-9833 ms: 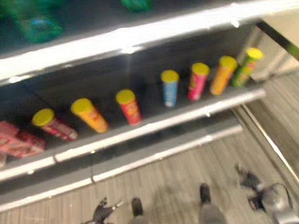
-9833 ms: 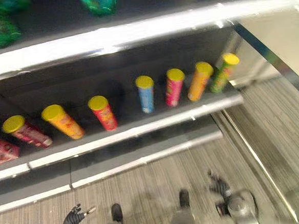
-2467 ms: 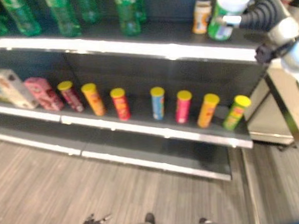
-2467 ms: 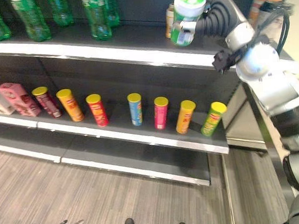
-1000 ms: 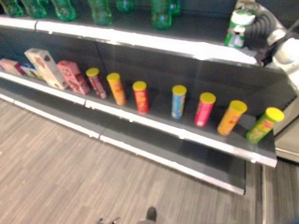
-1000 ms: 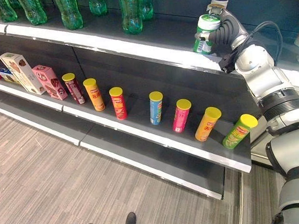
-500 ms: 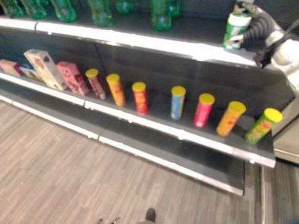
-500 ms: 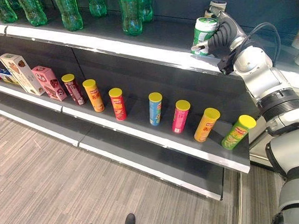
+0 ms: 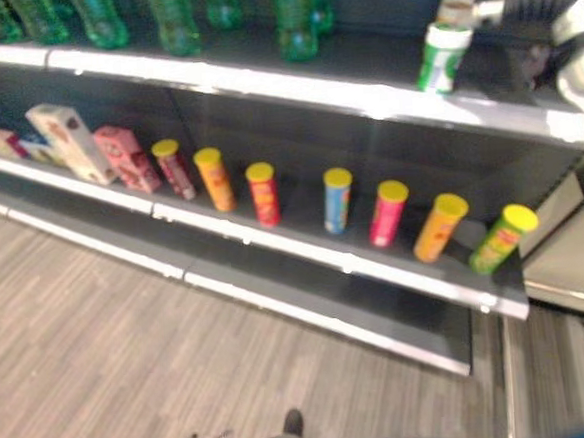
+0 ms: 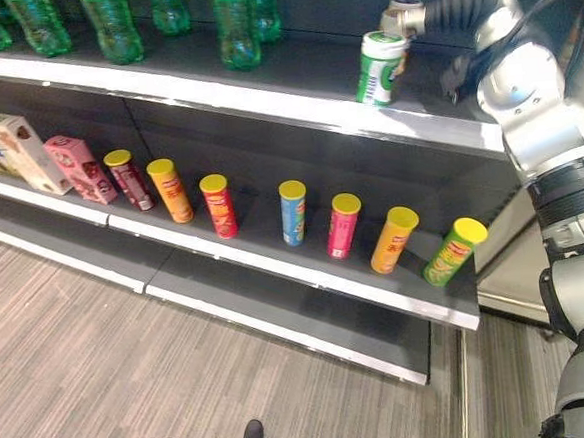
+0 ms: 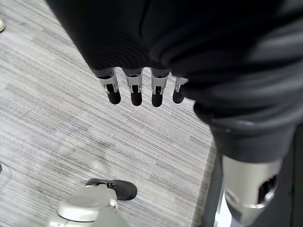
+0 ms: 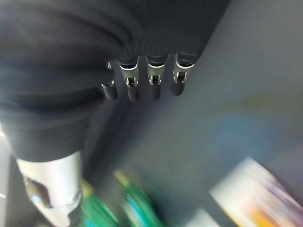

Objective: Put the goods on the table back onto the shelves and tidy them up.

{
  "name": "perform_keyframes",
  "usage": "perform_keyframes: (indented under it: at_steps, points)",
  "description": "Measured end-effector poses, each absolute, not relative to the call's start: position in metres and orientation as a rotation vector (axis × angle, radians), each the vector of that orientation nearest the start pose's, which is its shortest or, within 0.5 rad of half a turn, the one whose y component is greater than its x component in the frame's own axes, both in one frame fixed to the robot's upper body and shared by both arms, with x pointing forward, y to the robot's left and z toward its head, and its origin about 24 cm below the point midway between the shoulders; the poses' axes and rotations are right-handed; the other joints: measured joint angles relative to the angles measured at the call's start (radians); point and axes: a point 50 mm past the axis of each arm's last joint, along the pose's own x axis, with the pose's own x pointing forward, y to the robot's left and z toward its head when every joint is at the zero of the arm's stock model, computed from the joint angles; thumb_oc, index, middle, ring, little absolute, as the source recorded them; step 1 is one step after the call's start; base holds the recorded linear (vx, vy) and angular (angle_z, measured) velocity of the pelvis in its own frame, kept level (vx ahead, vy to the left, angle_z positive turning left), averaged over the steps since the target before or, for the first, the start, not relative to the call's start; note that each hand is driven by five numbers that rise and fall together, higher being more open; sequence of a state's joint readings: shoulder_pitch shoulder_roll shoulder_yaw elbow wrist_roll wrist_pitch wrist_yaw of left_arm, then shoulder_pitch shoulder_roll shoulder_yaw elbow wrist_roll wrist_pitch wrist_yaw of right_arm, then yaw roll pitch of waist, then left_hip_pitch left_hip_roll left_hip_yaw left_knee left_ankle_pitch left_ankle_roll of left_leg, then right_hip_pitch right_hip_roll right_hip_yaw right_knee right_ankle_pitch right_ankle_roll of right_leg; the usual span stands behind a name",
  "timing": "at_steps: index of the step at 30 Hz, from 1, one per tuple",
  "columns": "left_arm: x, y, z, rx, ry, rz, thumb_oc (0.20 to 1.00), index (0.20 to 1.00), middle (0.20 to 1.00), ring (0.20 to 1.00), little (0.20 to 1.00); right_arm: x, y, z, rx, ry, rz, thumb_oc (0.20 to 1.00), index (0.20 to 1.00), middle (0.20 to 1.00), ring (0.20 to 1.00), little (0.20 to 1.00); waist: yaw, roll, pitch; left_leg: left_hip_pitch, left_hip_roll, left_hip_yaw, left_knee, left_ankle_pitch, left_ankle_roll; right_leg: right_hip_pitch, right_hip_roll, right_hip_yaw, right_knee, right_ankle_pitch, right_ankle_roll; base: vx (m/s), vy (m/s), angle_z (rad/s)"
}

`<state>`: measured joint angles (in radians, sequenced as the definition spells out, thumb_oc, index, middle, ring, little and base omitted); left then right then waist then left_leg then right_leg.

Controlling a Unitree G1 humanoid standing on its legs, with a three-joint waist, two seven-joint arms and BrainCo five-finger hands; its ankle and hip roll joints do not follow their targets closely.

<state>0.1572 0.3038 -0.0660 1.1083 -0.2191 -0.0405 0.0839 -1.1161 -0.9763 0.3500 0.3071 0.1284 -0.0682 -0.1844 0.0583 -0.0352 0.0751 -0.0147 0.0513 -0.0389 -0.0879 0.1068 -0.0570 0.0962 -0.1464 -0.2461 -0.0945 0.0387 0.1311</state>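
Matt dark-grey metal shelves point(image 10: 292, 69) carry glossy silver front edges; clear green plastic bottles point(image 10: 235, 22) shine on the upper one, beside a smooth white-and-green canister point(image 10: 379, 68); glossy printed tubes with yellow plastic lids point(image 10: 292, 212) stand below, over matt streaked grey floor point(image 10: 102, 373)

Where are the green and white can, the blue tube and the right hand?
green and white can point(image 10: 379, 69), right eye view, middle of its side.
blue tube point(image 10: 292, 217), right eye view, middle of its body.
right hand point(image 12: 154, 80), right wrist view, on one finger.
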Motion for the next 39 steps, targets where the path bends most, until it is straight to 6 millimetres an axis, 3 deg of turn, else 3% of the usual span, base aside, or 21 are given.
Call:
perform_keyframes:
  at_steps: [1, 4, 5, 7, 9, 12, 15, 16, 17, 21, 23, 25, 26, 30, 31, 32, 34, 39]
  points:
    - [0.052, 0.267, -0.154, 0.164, 1.196, 0.341, 1.000, 1.000, 1.000, 1.000, 1.000, 0.314, -0.221, 0.375, -0.787, -0.934, -0.211, 1.000, 1.000, 1.000, 1.000, 1.000, -0.007, -0.001, -0.001, 0.006, 0.000, 0.011, 0.000, -0.003, 0.001, 0.000, -0.001, 0.010, 0.001, 0.000, 0.000, -0.01, 0.039, -0.23]
    - [0.052, 0.266, -0.154, 0.150, 1.194, 0.359, 1.000, 1.000, 1.000, 1.000, 1.000, 0.295, -0.221, 0.372, -0.730, -1.028, -0.206, 1.000, 1.000, 1.000, 1.000, 1.000, -0.030, -0.005, -0.002, 0.019, 0.000, 0.027, -0.001, -0.009, 0.002, 0.001, -0.002, 0.027, 0.002, 0.002, 0.001, -0.01, 0.074, -0.26]
    - [0.051, 0.266, -0.154, 0.147, 1.195, 0.368, 1.000, 1.000, 1.000, 1.000, 1.000, 0.282, -0.225, 0.350, -0.631, -1.040, -0.200, 1.000, 1.000, 1.000, 1.000, 1.000, -0.036, -0.017, -0.011, 0.029, 0.002, 0.051, -0.001, -0.015, 0.001, -0.005, -0.001, 0.047, 0.005, 0.003, -0.001, -0.02, 0.065, -0.35]
    - [0.046, 0.261, -0.157, 0.137, 1.216, 0.360, 1.000, 1.000, 1.000, 1.000, 1.000, 0.286, -0.215, 0.327, -0.582, -0.991, -0.109, 1.000, 1.000, 1.000, 1.000, 1.000, -0.061, -0.015, -0.011, 0.045, 0.004, 0.074, -0.006, -0.022, 0.002, -0.005, -0.001, 0.076, 0.005, 0.008, 0.001, -0.06, 0.125, -0.50]
    - [0.050, 0.259, -0.156, 0.132, 1.202, 0.359, 1.000, 1.000, 1.000, 1.000, 1.000, 0.275, -0.214, 0.301, -0.432, -0.954, -0.024, 1.000, 1.000, 1.000, 1.000, 1.000, -0.071, -0.020, -0.015, 0.050, 0.008, 0.107, -0.007, -0.025, 0.002, -0.014, -0.001, 0.103, 0.005, 0.013, 0.003, -0.05, 0.126, -0.46]
    - [0.055, 0.256, -0.157, 0.123, 1.197, 0.343, 1.000, 1.000, 1.000, 1.000, 1.000, 0.260, -0.198, 0.237, -0.177, -0.776, 0.207, 1.000, 1.000, 1.000, 1.000, 1.000, -0.123, -0.024, -0.018, 0.055, 0.000, 0.167, 0.000, -0.036, 0.005, -0.058, -0.003, 0.171, 0.013, 0.032, 0.006, -0.06, 0.155, -0.57]
    - [0.053, 0.257, -0.156, 0.123, 1.195, 0.338, 1.000, 1.000, 1.000, 1.000, 1.000, 0.253, -0.188, 0.186, 0.059, -0.573, 0.355, 1.000, 1.000, 1.000, 1.000, 1.000, -0.149, -0.019, -0.017, 0.056, 0.000, 0.219, -0.008, -0.045, 0.012, -0.086, -0.013, 0.230, 0.019, 0.033, 0.028, -0.06, 0.129, -0.60]
    - [0.059, 0.257, -0.155, 0.133, 1.178, 0.322, 1.000, 1.000, 1.000, 1.000, 1.000, 0.249, -0.187, 0.169, 0.110, -0.492, 0.399, 1.000, 1.000, 1.000, 1.000, 1.000, -0.178, -0.019, -0.016, 0.061, -0.014, 0.240, -0.008, -0.048, 0.013, -0.092, -0.018, 0.245, 0.014, 0.051, 0.027, -0.08, 0.180, -0.46]
    - [0.063, 0.257, -0.154, 0.141, 1.159, 0.307, 1.000, 1.000, 1.000, 1.000, 1.000, 0.242, -0.188, 0.155, 0.161, -0.436, 0.424, 1.000, 1.000, 1.000, 1.000, 1.000, -0.174, -0.018, -0.013, 0.067, -0.013, 0.248, -0.008, -0.055, 0.013, -0.104, -0.018, 0.263, 0.033, 0.047, 0.033, -0.07, 0.131, -0.41]
    - [0.066, 0.262, -0.151, 0.135, 1.137, 0.317, 1.000, 1.000, 1.000, 1.000, 1.000, 0.214, -0.185, 0.079, 0.241, -0.055, 0.526, 1.000, 1.000, 1.000, 1.000, 1.000, -0.205, -0.029, 0.001, 0.092, -0.025, 0.320, -0.008, -0.072, 0.027, -0.126, -0.029, 0.327, 0.039, 0.047, 0.059, -0.09, 0.092, -0.51]
    - [0.070, 0.266, -0.149, 0.139, 1.126, 0.309, 1.000, 1.000, 1.000, 1.000, 1.000, 0.205, -0.202, 0.027, 0.114, 0.193, 0.475, 1.000, 1.000, 1.000, 1.000, 1.000, -0.211, -0.043, 0.025, 0.106, -0.027, 0.360, -0.008, -0.075, 0.033, -0.153, -0.029, 0.347, 0.073, 0.068, 0.060, -0.12, 0.023, -0.59]
    - [0.072, 0.266, -0.149, 0.139, 1.120, 0.295, 1.000, 1.000, 1.000, 1.000, 1.000, 0.193, -0.223, -0.024, -0.131, 0.437, 0.404, 1.000, 1.000, 1.000, 1.000, 1.000, -0.210, -0.048, 0.043, 0.122, -0.029, 0.393, -0.008, -0.082, 0.043, -0.158, -0.043, 0.332, 0.074, 0.077, 0.065, -0.10, -0.017, -0.49]
    - [0.075, 0.266, -0.148, 0.139, 1.111, 0.293, 1.000, 1.000, 1.000, 1.000, 1.000, 0.183, -0.233, -0.045, -0.227, 0.551, 0.364, 1.000, 1.000, 1.000, 1.000, 1.000, -0.205, -0.055, 0.045, 0.125, -0.030, 0.402, -0.008, -0.082, 0.043, -0.160, -0.062, 0.272, 0.066, 0.068, 0.062, -0.09, -0.019, -0.28]
    - [0.081, 0.261, -0.148, 0.162, 1.101, 0.256, 1.000, 1.000, 1.000, 1.000, 1.000, 0.158, -0.250, -0.094, -0.491, 0.790, 0.260, 1.000, 1.000, 1.000, 1.000, 1.000, -0.164, -0.046, 0.066, 0.135, -0.003, 0.428, -0.008, -0.081, 0.041, -0.174, -0.090, 0.096, 0.097, 0.060, 0.052, -0.08, -0.063, -0.20]
    - [0.082, 0.261, -0.148, 0.162, 1.100, 0.253, 1.000, 1.000, 1.000, 1.000, 1.000, 0.154, -0.250, -0.101, -0.517, 0.828, 0.244, 1.000, 1.000, 1.000, 1.000, 1.000, -0.152, -0.051, 0.063, 0.140, 0.002, 0.427, -0.008, -0.081, 0.040, -0.178, -0.089, 0.067, 0.098, 0.059, 0.051, -0.05, -0.137, -0.15]
    - [0.082, 0.259, -0.148, 0.160, 1.100, 0.254, 1.000, 1.000, 1.000, 1.000, 1.000, 0.149, -0.251, -0.108, -0.543, 0.853, 0.225, 1.000, 1.000, 1.000, 1.000, 1.000, -0.132, -0.029, 0.068, 0.131, 0.018, 0.429, -0.008, -0.079, 0.036, -0.175, -0.084, 0.037, 0.089, 0.058, 0.050, -0.02, -0.105, -0.12]
    - [0.088, 0.259, -0.147, 0.165, 1.082, 0.259, 1.000, 1.000, 1.000, 1.000, 1.000, 0.142, -0.250, -0.119, -0.556, 0.917, 0.190, 1.000, 1.000, 1.000, 1.000, 1.000, -0.103, -0.016, 0.073, 0.131, 0.040, 0.428, -0.007, -0.074, 0.022, -0.177, -0.078, -0.008, 0.103, 0.065, 0.037, 0.01, -0.092, -0.01]
    - [0.088, 0.254, -0.149, 0.155, 1.088, 0.265, 1.000, 1.000, 1.000, 1.000, 1.000, 0.132, -0.249, -0.131, -0.520, 0.989, 0.113, 1.000, 1.000, 1.000, 1.000, 1.000, -0.083, 0.003, 0.062, 0.132, 0.064, 0.400, -0.001, -0.070, 0.003, -0.148, -0.034, -0.015, 0.047, 0.098, -0.006, 0.02, -0.146, 0.01]
